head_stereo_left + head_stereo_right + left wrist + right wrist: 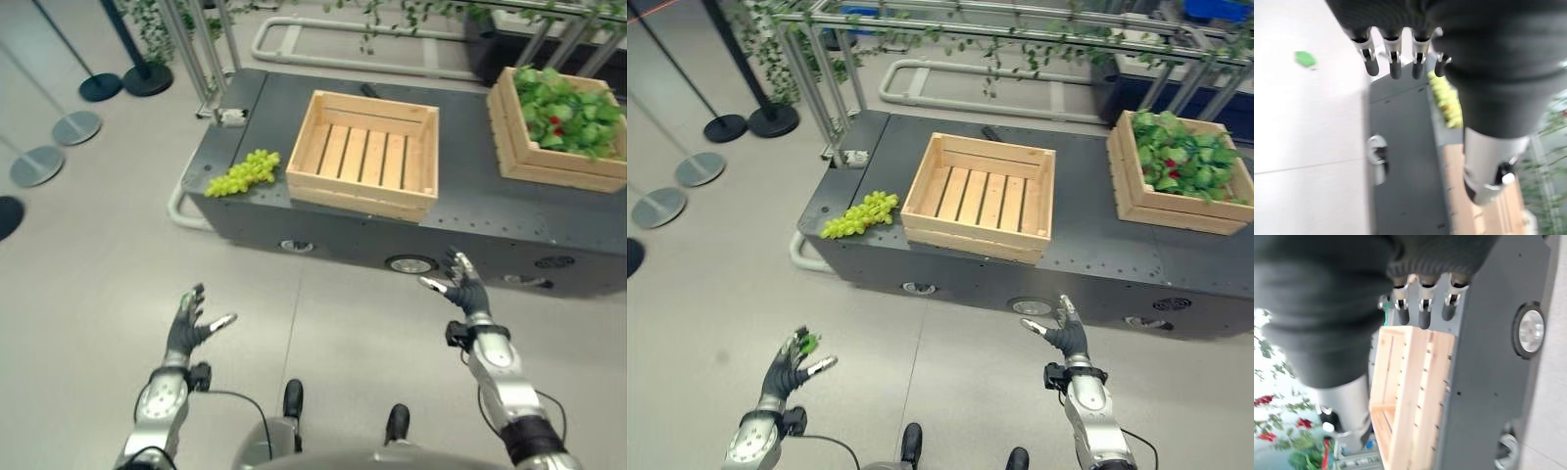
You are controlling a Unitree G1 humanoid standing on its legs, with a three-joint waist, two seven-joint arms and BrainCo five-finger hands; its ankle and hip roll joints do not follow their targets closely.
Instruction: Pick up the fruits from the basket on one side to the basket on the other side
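A: Grapes point(244, 171), a green bunch, lie on the dark platform point(470, 186) just beside the left wall of the empty wooden crate point(364, 153), not in either crate.

B: Which way does the bunch run?

A: Its long axis slants from near the crate's left wall down toward the platform's front left corner.

B: And the hands?

A: Both hang over the floor, well short of the platform. The left hand point(192, 324) has its fingers spread and holds nothing. The right hand point(461, 282) is likewise splayed and bare, in front of the platform's side.

B: So who reaches?

A: I judge the left. The grapes lie ahead of it and slightly to its right, while the right hand would have to cross in front of the empty crate. The second crate point(559, 127), filled with leafy greens and something red, sits well apart at the far right.
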